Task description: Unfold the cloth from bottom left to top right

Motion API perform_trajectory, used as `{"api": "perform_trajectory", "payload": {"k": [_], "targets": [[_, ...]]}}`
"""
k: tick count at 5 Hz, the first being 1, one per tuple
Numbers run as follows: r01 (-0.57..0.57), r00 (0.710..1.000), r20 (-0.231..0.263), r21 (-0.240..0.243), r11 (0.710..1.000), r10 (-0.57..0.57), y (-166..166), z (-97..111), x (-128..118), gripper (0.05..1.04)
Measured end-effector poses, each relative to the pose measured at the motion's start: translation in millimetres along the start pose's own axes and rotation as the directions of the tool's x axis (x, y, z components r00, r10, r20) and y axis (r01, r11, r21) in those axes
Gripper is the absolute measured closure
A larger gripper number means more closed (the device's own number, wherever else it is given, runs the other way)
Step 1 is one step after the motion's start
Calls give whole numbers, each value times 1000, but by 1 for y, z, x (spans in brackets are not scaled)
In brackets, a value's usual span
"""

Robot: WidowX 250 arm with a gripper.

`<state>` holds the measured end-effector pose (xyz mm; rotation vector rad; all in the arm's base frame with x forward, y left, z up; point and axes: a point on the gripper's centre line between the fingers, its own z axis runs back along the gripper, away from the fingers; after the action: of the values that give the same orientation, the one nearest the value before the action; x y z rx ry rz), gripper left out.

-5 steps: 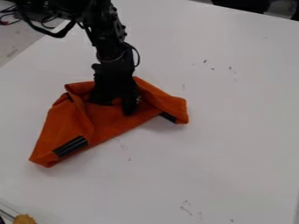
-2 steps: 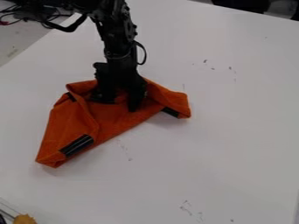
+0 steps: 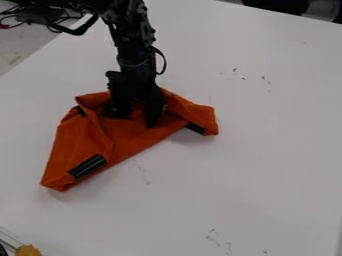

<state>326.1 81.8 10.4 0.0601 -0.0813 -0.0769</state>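
Gripper [image 3: 137, 116] is down at the upper middle part of the orange cloth [image 3: 127, 137], left of center in the camera view. Fingers [image 3: 155, 116] stand apart, orange fabric visible between them. Reads as released, not clamped. Arm [image 3: 132, 45] comes in from the top edge, upper left, and drops almost straight down to the cloth.

Cloth is on the white tabletop [image 3: 260, 165], left half of the view. Still folded: one corner points lower left, another sticks out right, long near edge runs diagonally between them. Creases and folded-over layers along the upper left side, plus a raised fold just right of the gripper. Three black patches on it: big striped one [image 3: 87, 166] near the lower-left corner, one [image 3: 195, 128] under the right corner, small one [image 3: 81, 111] at the upper left.

Rest: small dark marks [image 3: 234, 70] on the tabletop at upper right, more near the bottom. Yellow-brown lumpy item [image 3: 28, 250] at the bottom-left corner of view, cables [image 3: 10, 21] top left.
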Motion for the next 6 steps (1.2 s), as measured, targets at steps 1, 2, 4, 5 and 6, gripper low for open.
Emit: {"api": "perform_trajectory", "payload": {"k": [1, 2, 4, 5, 6], "targets": [[15, 1000, 19, 15, 1000, -15, 4, 18, 0, 85], [47, 998, 35, 26, 999, -48, 5, 37, 1, 85], [191, 981, -10, -5, 982, -191, -29, 57, 3, 85], [297, 955, -11, -61, 953, -298, -66, 62, 4, 85], [384, 922, 1, -117, 916, -386, -101, 75, 10, 85]]}}
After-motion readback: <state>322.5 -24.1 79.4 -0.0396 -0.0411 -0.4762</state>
